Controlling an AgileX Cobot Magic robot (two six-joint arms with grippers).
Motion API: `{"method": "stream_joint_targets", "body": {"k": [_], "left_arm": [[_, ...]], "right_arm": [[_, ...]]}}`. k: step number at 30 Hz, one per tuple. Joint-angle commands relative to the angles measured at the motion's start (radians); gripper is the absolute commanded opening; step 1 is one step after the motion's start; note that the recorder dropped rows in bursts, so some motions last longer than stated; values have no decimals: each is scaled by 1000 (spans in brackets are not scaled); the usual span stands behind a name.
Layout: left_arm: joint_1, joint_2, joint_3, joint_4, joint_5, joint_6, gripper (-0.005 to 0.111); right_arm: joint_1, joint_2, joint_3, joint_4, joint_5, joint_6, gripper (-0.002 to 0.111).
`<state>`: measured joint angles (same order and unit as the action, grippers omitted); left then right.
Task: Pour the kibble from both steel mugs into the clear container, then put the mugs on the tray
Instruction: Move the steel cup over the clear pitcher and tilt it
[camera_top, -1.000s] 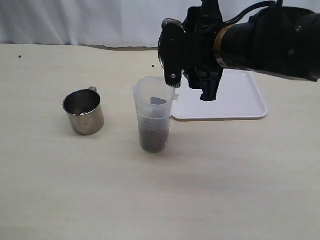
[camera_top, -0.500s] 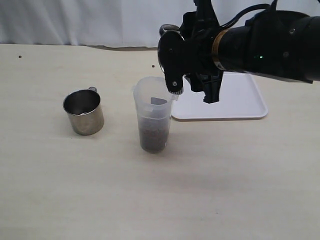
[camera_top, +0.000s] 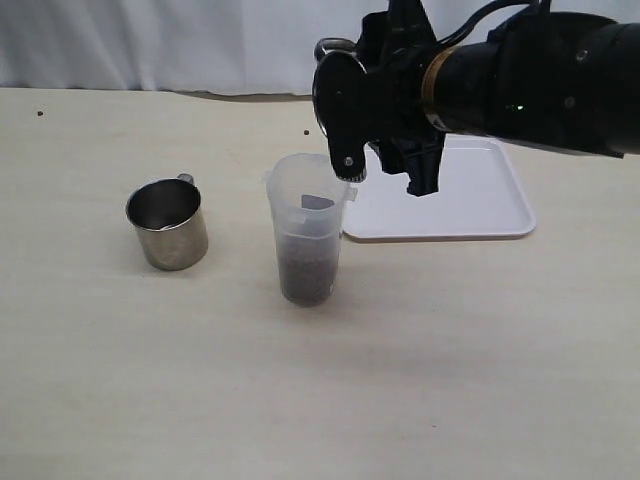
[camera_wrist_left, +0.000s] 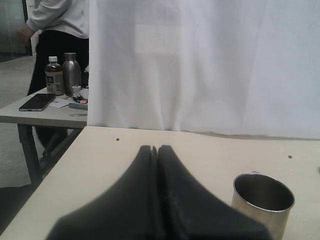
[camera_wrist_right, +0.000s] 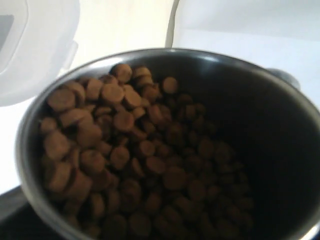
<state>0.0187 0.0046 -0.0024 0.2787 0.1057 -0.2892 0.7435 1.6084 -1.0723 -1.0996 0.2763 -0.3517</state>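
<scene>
Lab — white curtain (camera_wrist_left: 200, 65), cluttered side desk (camera_wrist_left: 45, 116).

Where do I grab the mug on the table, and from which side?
Grip the mug across its round body, from the side nearest the exterior camera: it stands upright, with its handle on the far side, out of the jaws' way.

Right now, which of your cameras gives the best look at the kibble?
The right wrist view: the kibble fills the frame, individual pellets clear inside the steel mug. The exterior view shows only a dark layer of it in the clear container. The left wrist view shows none clearly.
</scene>
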Motion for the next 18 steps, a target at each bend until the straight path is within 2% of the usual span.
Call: {"method": "stream_joint_targets", "body": {"k": [1,18], "left_arm": [[-7,-5,2,-3,-5,-4,0],[-7,-5,2,-3,-5,-4,0]], "right_arm": [[3,1,-9,-39,-21,-13,5],[3,1,-9,-97,-46,-31,5]]}}
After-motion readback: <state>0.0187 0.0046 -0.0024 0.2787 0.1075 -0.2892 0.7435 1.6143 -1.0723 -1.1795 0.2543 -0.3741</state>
